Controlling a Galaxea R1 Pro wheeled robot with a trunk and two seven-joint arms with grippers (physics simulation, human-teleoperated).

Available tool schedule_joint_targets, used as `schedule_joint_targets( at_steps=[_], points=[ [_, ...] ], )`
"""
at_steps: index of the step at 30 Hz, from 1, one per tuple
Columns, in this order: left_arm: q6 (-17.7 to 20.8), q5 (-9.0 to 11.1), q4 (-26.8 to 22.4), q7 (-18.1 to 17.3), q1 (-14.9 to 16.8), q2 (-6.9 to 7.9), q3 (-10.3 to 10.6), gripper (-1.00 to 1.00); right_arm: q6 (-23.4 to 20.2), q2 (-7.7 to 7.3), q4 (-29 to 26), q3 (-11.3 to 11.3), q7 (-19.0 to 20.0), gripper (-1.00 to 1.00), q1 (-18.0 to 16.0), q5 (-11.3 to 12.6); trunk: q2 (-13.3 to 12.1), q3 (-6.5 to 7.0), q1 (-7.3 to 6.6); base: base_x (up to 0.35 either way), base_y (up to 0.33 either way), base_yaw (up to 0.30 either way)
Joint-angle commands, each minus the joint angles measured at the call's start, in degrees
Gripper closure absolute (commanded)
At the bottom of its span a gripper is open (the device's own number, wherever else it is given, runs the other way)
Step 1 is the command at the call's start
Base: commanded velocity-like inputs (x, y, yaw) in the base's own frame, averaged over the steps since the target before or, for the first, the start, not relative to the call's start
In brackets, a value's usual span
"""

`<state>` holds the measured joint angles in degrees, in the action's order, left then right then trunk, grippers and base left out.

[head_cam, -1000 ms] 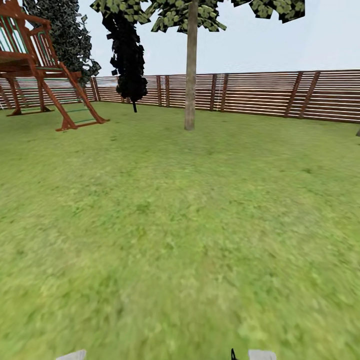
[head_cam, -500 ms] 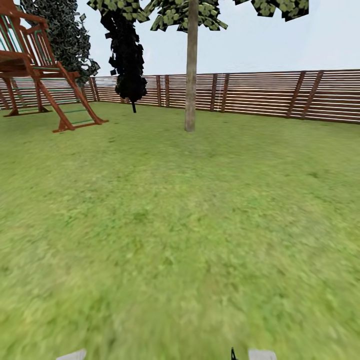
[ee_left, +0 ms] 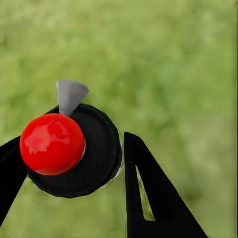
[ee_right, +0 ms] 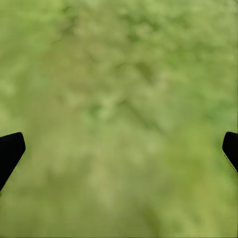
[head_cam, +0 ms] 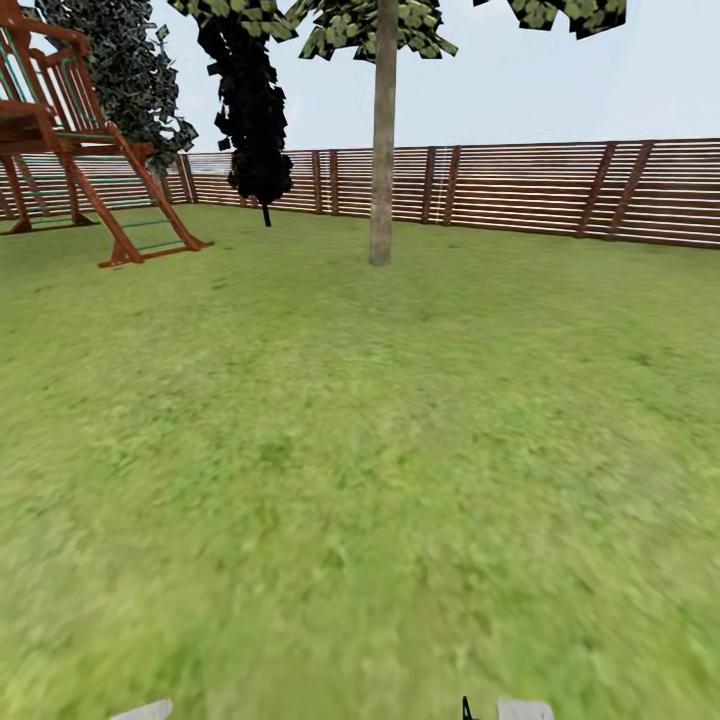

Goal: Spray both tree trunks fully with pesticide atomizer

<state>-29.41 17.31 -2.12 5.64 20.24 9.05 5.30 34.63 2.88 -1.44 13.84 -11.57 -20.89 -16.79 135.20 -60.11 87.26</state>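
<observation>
The pesticide atomizer (ee_left: 69, 148) sits between the two black fingers of my left gripper (ee_left: 72, 144), which is shut on it. It has a glossy red ball top, a round black cap and a small grey nozzle, with blurred lawn behind. My right gripper (ee_right: 121, 144) hangs open over bare grass, only its two black fingertips (ee_right: 10, 151) showing at the sides. One tree stands ahead across the lawn, its straight grey-tan tree trunk (head_cam: 381, 170) rising near the fence, well beyond both arms.
A brown slatted fence (head_cam: 520, 190) closes the back of the garden. A red-brown wooden play frame with a ladder (head_cam: 110, 170) stands at the far left. A dark, thin-stemmed cypress-like tree (head_cam: 250, 110) grows beside it. Open grass (head_cam: 360, 450) stretches to the trunk.
The whole head view has shifted: the play frame slid a little to the left and the lawn drew closer, so the camera moved. The grippers hold as before.
</observation>
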Motion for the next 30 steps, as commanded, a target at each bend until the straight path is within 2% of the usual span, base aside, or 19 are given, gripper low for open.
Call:
schedule_joint_targets(
  at_steps=[1, 30],
  points=[
    [-0.13, 0.18, 0.01, 0.34, 0.04, 0.00, 0.50, 1.00, 0.09, 0.02, 0.04, 0.31, -0.38, -1.00, -0.03, -0.61, 0.02, -0.05, 0.02, 0.340, 0.000, 0.000],
    [-0.13, 0.18, 0.01, 0.34, 0.05, 0.00, 0.49, 1.00, 0.09, 0.02, 0.04, 0.31, -0.38, -1.00, -0.03, -0.61, 0.02, -0.05, 0.02, 0.340, 0.000, 0.000]
  ],
)
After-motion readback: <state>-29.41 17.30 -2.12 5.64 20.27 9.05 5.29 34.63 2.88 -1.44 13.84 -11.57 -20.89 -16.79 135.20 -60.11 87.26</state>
